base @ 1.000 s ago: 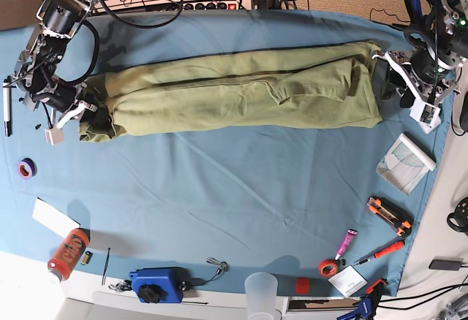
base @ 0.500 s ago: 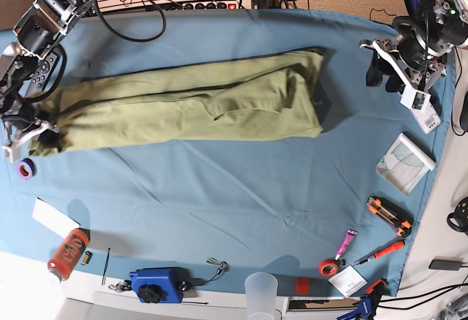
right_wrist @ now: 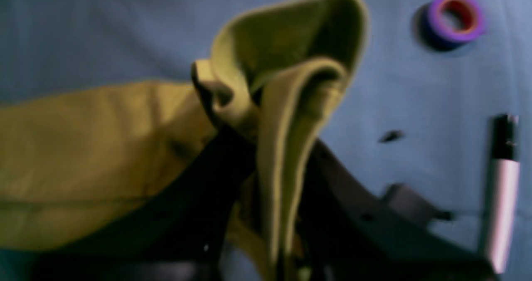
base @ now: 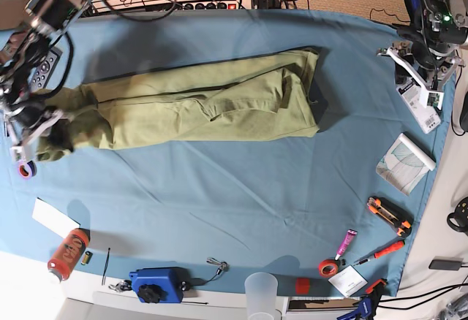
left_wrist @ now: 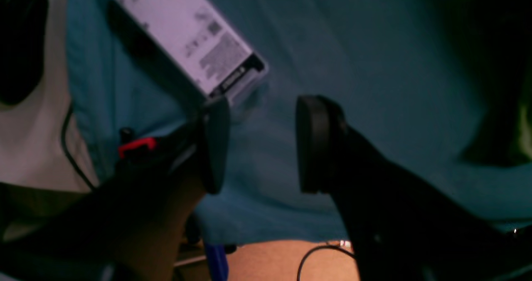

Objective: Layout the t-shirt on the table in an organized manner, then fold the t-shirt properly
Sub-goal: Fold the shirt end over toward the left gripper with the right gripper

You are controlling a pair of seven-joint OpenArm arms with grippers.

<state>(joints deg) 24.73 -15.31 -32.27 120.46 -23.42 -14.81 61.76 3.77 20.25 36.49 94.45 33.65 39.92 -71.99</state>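
Observation:
The olive-green t-shirt (base: pixel 205 104) lies as a long folded band across the back half of the blue-covered table (base: pixel 219 203). At the band's left end in the base view, my right gripper (base: pixel 47 134) is shut on a bunched corner. The right wrist view shows that fabric (right_wrist: pixel 291 106) folded and pinched between the dark fingers (right_wrist: pixel 332 189). My left gripper (base: pixel 407 63) hovers at the table's right edge, well clear of the shirt. Its two black pads (left_wrist: pixel 216 144) stand apart with only blue cloth between them.
A purple tape roll (base: pixel 26 168) and a marker (right_wrist: pixel 501 189) lie beside the right gripper. A white labelled box (left_wrist: pixel 187 35) sits under the left gripper. A booklet (base: pixel 404 161), cutter (base: pixel 387 215), red can (base: pixel 68 253), blue device (base: pixel 157 283) and plastic cup (base: pixel 261 291) line the edges.
The shirt slid toward the base view's left, dragged by the right gripper, and its held end is now bunched. The left gripper stayed open and shifted only a little near the table's edge.

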